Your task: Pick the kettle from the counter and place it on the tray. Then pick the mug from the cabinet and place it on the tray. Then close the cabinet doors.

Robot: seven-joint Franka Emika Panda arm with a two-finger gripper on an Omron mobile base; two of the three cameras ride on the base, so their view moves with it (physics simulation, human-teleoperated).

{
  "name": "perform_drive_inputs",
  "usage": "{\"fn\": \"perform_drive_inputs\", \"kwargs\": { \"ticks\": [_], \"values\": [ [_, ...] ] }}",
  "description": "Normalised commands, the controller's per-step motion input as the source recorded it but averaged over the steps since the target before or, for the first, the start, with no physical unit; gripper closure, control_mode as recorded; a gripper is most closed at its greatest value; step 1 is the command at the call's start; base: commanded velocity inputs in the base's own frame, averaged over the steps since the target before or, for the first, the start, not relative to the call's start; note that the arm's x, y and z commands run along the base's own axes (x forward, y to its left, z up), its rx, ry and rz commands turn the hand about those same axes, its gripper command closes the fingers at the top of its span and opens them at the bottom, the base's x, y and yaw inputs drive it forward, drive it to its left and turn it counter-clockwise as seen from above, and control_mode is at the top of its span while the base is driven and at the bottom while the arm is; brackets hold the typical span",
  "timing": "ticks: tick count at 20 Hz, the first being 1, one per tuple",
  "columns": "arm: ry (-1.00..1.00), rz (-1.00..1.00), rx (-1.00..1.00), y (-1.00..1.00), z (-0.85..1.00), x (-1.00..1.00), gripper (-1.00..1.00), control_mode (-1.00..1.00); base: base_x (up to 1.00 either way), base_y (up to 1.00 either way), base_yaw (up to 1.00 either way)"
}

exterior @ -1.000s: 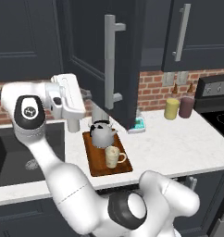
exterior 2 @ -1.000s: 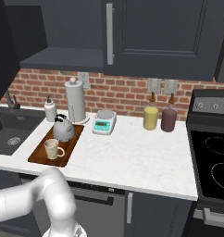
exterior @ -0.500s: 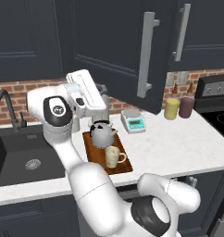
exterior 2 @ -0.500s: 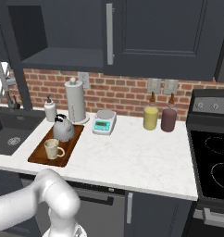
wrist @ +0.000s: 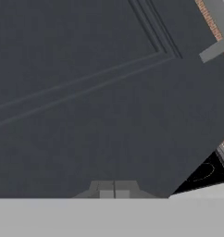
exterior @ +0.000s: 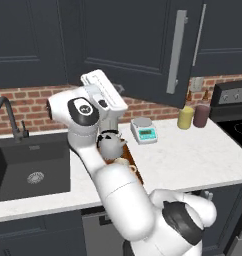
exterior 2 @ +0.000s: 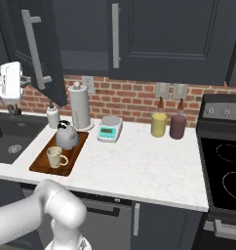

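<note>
So the two pick-and-place parts look done: the kettle (exterior 2: 66, 136) and the mug (exterior 2: 55, 156) both sit on the tray (exterior 2: 42, 166), kettle at the back end, mug at the front end, just beside each other. The tray itself rests on the tabletop (exterior 2: 139, 166) between the sink (exterior 2: 10, 146) and the kitchen scale (exterior 2: 109, 131).

What's left is the doors, I'd say. One cabinet door (exterior 2: 29, 44) hangs swung out at an angle over the sink side, clearly not flush yet. The pincer (wrist: 114, 193) is pressed up close against that door's panel, fingers together with nothing between them, so it looks like a push with a closed hand rather than a grab on the bar handle (exterior 2: 34, 46). The right-hand door (exterior 2: 161, 34) looks flush from the right base view.

Counts: one kettle, one mug, one tray, one paper-towel roll (exterior 2: 80, 105), one scale, two canisters (yellow (exterior 2: 158, 125) and maroon (exterior 2: 177, 126)), one small white bottle (exterior 2: 52, 117) by the sink. Door-wise I can make out one still ajar.
</note>
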Motion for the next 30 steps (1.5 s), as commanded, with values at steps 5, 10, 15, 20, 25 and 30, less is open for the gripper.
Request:
{"fn": "perform_drive_inputs", "kwargs": {
  "ticks": [5, 10, 15, 20, 25, 30],
  "values": [
    [0.00, 0.25, 0.00, -0.18, 0.14, 0.62, 1.00, -1.00, 0.00, 0.00, 0.00],
    [0.00, 0.27, 0.00, -0.13, 0.12, 0.47, 1.00, -1.00, 0.00, 0.00, 0.00],
    [0.01, 0.28, 0.00, -0.15, 0.21, 0.46, 1.00, -1.00, 0.00, 0.00, 0.00],
    [0.05, 0.29, 0.00, -0.13, 0.28, 0.40, 1.00, -1.00, 0.00, 0.00, 0.00],
    [0.07, 0.29, 0.00, -0.05, 0.17, 0.40, 1.00, -1.00, 0.00, 0.00, 0.00],
    [0.07, 0.25, 0.00, 0.00, 0.05, 0.45, 1.00, -1.00, 0.00, 0.00, 0.00]
  ]
}}
